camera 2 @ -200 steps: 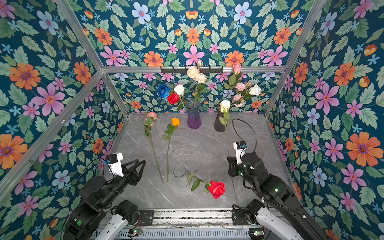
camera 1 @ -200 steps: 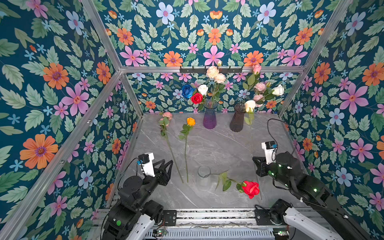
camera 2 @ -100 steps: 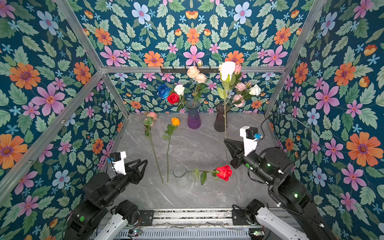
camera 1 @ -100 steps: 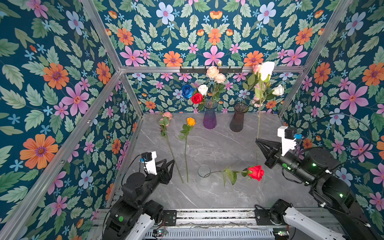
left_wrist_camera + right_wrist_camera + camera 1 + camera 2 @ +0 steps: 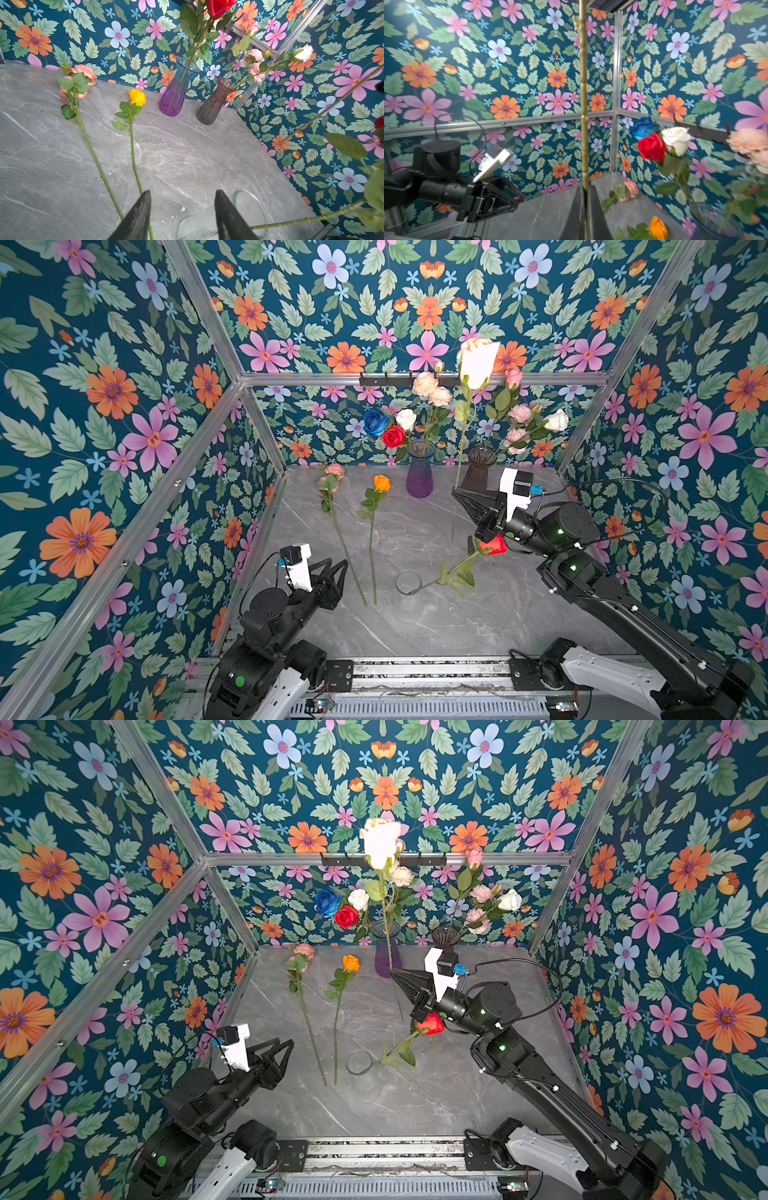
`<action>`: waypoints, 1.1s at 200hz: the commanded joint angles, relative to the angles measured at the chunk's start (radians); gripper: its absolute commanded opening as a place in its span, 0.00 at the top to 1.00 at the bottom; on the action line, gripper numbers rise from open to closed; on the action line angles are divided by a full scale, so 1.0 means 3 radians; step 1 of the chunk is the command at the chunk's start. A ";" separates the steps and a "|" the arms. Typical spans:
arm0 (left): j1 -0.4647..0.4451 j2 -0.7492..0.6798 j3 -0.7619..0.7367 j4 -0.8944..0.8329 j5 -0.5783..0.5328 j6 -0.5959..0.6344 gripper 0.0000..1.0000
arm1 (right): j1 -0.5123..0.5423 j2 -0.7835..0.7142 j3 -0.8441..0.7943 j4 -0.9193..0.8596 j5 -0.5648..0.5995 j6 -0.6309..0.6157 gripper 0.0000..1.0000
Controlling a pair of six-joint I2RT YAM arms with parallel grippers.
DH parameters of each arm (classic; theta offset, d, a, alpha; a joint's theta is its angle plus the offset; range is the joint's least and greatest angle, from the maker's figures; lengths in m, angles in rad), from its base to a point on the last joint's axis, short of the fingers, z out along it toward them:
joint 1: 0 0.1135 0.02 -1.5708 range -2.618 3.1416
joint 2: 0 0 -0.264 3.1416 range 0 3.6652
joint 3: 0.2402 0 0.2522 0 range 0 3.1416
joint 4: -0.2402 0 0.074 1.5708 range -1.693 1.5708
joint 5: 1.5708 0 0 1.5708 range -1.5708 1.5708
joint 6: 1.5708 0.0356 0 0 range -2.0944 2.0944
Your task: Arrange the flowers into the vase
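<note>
White-headed, long-stemmed rose (image 5: 478, 360), now lifted upright off the grey counter (image 5: 478, 626), is clamped at its stem by the right gripper (image 5: 456, 490) near the back-edge smoky glass vase (image 5: 481, 460), judged ready for insertion; the left gripper (image 5: 337, 564) is held half-spread, empty.

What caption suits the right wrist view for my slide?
Right gripper shut on an upright flower stem, the open left gripper beyond it, a rose bunch alongside.

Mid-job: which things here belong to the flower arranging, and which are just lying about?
Job: white rose, held by right gripper; red rose; orange rose; pink peony; purple vase; dark vase; clear vase.
Not the job: hook rail; wallpaper.
</note>
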 commanded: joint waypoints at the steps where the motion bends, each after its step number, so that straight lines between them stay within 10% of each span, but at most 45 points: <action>1: 0.0007 -0.0022 -0.0004 0.0077 -0.0003 0.0025 0.48 | 0.0000 0.0122 0.0165 0.0240 -0.0399 0.0253 1.00; 78: 0.0005 0.0149 -0.0118 0.0554 0.0514 0.0193 0.38 | -0.0010 0.0422 0.0970 -0.0407 -0.0565 -0.0229 1.00; 129: 0.0002 0.0757 -0.0574 0.3142 0.1486 0.0142 0.35 | -0.0297 0.1036 0.1545 -0.0468 -0.1280 0.0532 1.00; 167: 0.0002 0.1678 -0.0045 0.4379 0.1874 0.0217 0.33 | -0.0296 0.1284 0.1479 -0.0566 -0.1617 0.0700 1.00; 220: 0.0001 0.2480 0.0813 0.4595 0.2054 0.0270 0.25 | -0.0297 0.1150 0.1074 -0.0527 -0.1731 0.0691 1.00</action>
